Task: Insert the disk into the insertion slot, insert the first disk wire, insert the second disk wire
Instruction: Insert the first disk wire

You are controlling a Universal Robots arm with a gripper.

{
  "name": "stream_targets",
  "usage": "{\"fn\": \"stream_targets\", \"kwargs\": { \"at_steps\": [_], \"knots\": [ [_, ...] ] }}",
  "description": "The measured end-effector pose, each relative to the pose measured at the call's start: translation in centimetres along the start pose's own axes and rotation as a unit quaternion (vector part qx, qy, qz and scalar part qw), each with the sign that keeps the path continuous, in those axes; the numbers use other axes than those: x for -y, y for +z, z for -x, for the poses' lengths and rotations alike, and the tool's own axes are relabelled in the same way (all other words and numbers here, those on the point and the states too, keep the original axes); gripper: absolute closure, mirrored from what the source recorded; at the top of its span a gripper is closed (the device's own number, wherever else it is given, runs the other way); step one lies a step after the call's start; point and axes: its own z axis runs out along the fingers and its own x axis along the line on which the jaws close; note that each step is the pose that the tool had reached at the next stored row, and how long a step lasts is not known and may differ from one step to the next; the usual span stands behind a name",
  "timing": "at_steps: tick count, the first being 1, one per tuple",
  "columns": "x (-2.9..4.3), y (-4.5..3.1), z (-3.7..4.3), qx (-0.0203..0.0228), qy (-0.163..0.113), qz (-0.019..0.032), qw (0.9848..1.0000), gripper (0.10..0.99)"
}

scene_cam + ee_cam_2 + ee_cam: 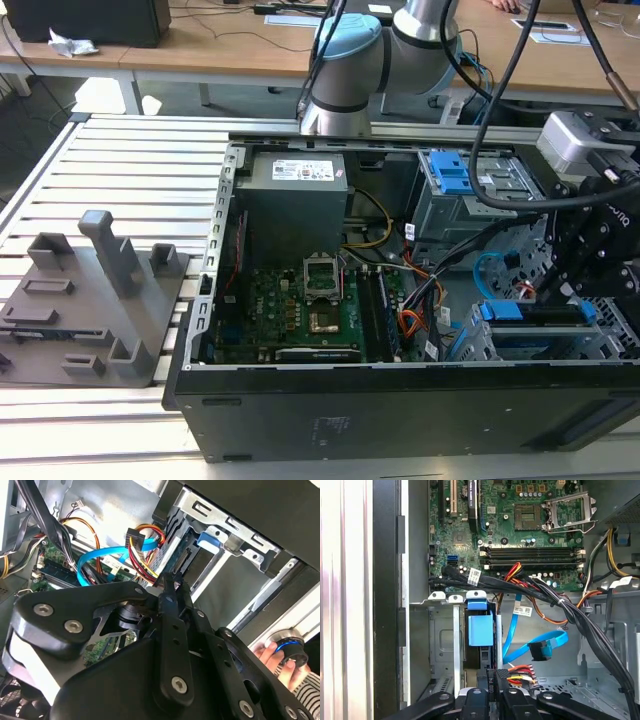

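The disk (480, 630) is seen seated in the insertion slot (442, 650), its long axis in line with the tool (495, 682). The tool is pinched narrow, apparently on the first disk wire (519, 670), just at the disk's rear edge. The second disk wire (547, 642) lies free beside.

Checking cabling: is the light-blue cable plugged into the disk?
No; the plug of the second disk wire hangs loose, apart from the disk.
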Motion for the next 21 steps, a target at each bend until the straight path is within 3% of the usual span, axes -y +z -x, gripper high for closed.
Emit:
{"fn": "stream_targets", "kwargs": {
  "at_steps": [5, 12, 21],
  "knots": [
    [0.24, 0.14, 0.02, 0.0015, 0.021, 0.0008, 0.9998, 0.906],
    [1.46, 0.59, 0.08, 0.0032, 0.023, 0.0042, 0.9997, 0.906],
    [1.69, 0.62, 0.05, 0.0068, 0.023, 0.0045, 0.9997, 0.906]
  ]
}}
